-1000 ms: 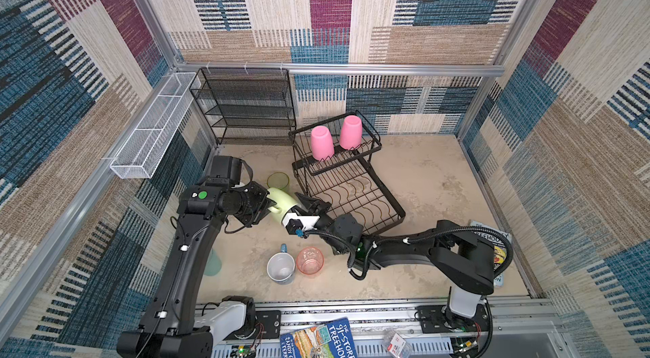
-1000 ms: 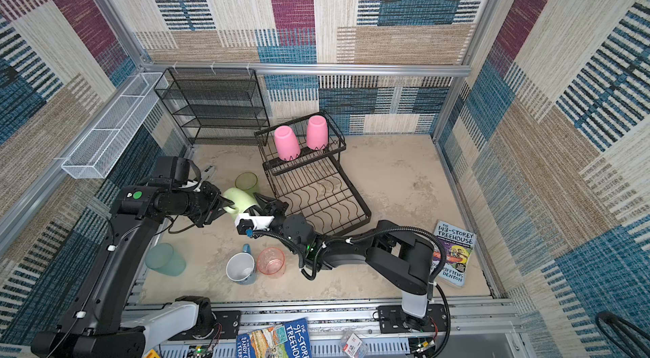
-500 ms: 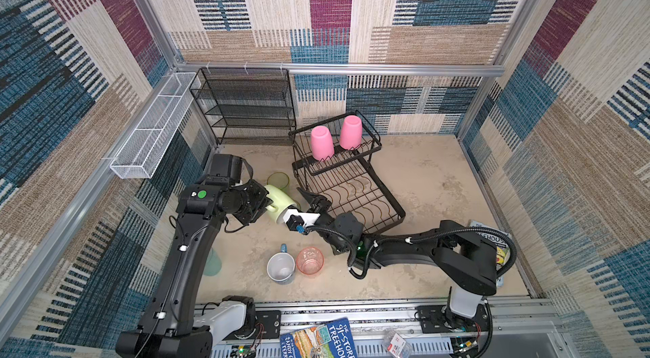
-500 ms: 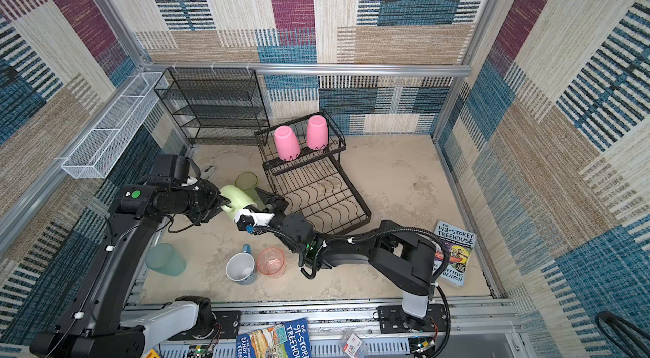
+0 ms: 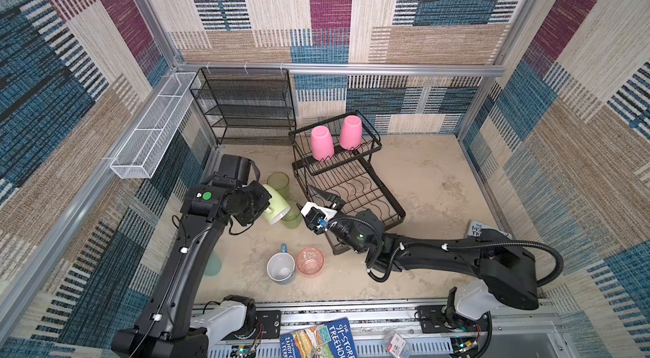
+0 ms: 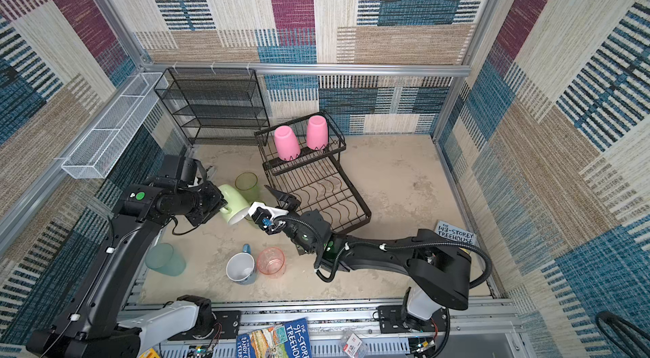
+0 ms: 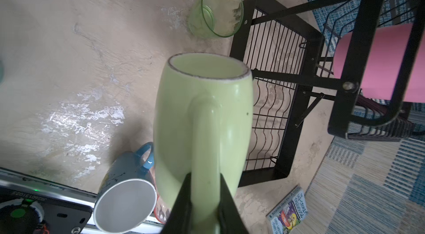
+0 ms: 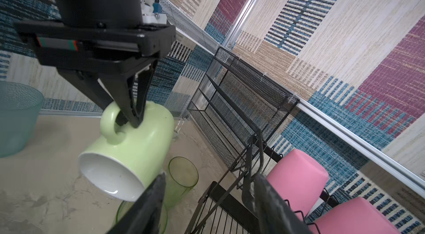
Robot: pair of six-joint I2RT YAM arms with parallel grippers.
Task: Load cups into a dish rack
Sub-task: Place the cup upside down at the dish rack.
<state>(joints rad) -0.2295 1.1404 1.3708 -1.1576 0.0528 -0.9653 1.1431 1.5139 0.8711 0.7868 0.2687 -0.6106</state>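
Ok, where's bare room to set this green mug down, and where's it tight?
Free: lower tray of the dish rack, bare; the two pink tumblers stand in its upper basket. Also floor between rack and book. Crowded: around the pale-green mug in the left gripper, two clear-green tumblers and the open right gripper.

Two black jointed arms on pale grey bases [image 5: 225,315]: left arm [image 5: 183,261] at lower left, right arm [image 5: 439,254] at lower right. The left carries a round green sticker [image 5: 206,195]; the right a ribbed black cable [image 5: 548,250] and a white mount [image 5: 325,213] behind the right end effector [image 5: 327,198]
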